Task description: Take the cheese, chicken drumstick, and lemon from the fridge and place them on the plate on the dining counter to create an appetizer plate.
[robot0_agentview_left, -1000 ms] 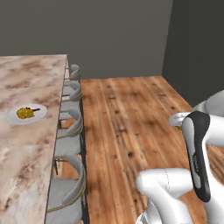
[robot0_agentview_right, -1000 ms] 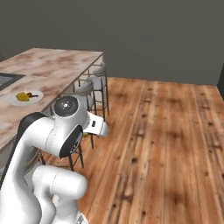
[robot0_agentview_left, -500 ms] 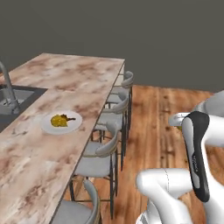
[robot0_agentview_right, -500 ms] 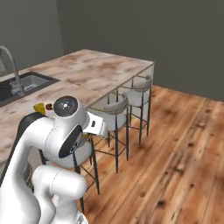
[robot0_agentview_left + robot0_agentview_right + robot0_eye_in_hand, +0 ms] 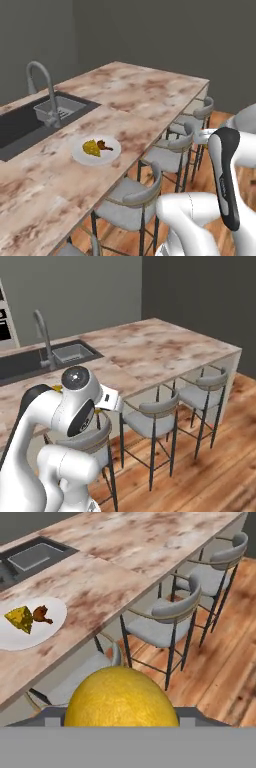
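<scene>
- The lemon (image 5: 121, 697) sits large at the bottom of the hand view, a smooth yellow ball right at the gripper (image 5: 121, 719); the fingers are closed around it, spread wide by its girth, though the tips themselves are hidden behind it
- The plate (image 5: 96, 150) lies on the dining counter (image 5: 145, 95), near the edge that faces the stools; in the hand view it shows at the left (image 5: 30, 623)
- On the plate the cheese (image 5: 20, 619) — a yellow wedge — lies just beside the chicken drumstick (image 5: 42, 614), reddish-brown; whether they touch I cannot tell
- The dark sink (image 5: 30, 120) is set into the counter beyond the plate, with the curved faucet (image 5: 42, 90) at its rim
- Grey stools (image 5: 150, 421) stand along the counter's edge over a wooden floor (image 5: 215, 476)
</scene>
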Robot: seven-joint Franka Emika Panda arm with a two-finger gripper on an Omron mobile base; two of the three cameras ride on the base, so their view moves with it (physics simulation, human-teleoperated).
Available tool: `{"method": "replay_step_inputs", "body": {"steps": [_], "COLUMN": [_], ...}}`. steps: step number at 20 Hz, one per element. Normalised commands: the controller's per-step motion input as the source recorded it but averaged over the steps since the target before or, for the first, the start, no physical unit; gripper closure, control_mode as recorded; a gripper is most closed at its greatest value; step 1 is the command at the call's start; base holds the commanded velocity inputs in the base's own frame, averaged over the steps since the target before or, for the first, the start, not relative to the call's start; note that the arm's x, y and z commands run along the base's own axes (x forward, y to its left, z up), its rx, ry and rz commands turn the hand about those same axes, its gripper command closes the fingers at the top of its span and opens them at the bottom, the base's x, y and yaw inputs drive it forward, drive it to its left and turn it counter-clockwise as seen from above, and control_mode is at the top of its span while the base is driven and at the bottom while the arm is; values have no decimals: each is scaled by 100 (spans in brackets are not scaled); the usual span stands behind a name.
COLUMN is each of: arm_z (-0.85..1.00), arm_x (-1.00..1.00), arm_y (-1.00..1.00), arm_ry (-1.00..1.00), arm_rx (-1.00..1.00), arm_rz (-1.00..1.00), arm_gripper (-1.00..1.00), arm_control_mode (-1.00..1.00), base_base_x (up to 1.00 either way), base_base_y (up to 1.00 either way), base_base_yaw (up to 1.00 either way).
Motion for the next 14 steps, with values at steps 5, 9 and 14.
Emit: {"method": "replay_step_inputs", "body": {"steps": [5, 9, 14], "arm_z": [0, 0, 0], "arm_x": [0, 0, 0], "arm_y": [0, 0, 0], "arm_ry": [0, 0, 0], "arm_rx": [0, 0, 0], "arm_rz": [0, 0, 0], "arm_gripper": [100, 100, 100], "arm_control_mode": [100, 100, 100], "base_base_x": [81, 77, 74], "base_base_y": [-8, 0, 0], "base_base_yaw": [61, 58, 54]}}
